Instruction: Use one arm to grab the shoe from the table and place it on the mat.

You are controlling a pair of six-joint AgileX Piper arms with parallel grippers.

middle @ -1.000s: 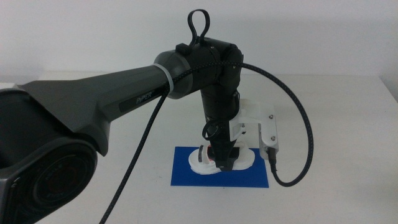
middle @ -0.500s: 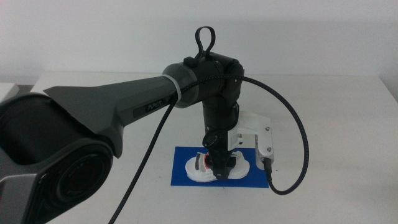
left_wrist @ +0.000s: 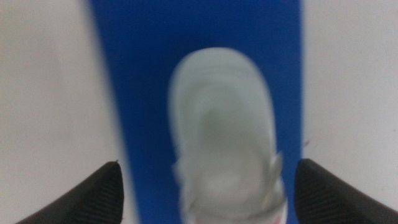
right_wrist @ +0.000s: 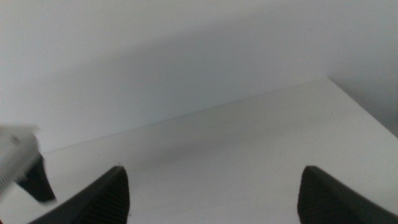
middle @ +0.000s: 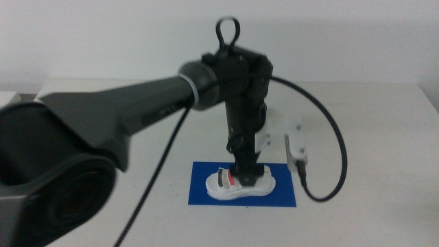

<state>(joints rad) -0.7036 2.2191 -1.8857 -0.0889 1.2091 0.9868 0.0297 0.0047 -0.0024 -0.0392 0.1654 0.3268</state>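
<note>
The white shoe [middle: 240, 184] with its red strap lies flat on the blue mat [middle: 204, 195], which lies on the white table [middle: 370, 123]. The black left arm [middle: 137, 116] reaches in from the left, and my left gripper [middle: 245, 170] hangs just over the middle of the shoe. In the left wrist view the shoe [left_wrist: 224, 137] lies lengthwise on the mat [left_wrist: 143, 93], and my left gripper [left_wrist: 208, 165] has its jaws spread wide to either side of it, holding nothing. My right gripper [right_wrist: 212, 169] waits open and empty, out of the middle view.
The left arm's black cable [middle: 336, 165] loops out to the right of the mat. The white wrist camera bracket [middle: 291, 140] sticks out beside the gripper. The right wrist view shows bare table [right_wrist: 249, 143] and a wall behind it.
The left gripper has let go of the shoe and risen a little. The shoe now lies free on the mat, with more of it in sight.
</note>
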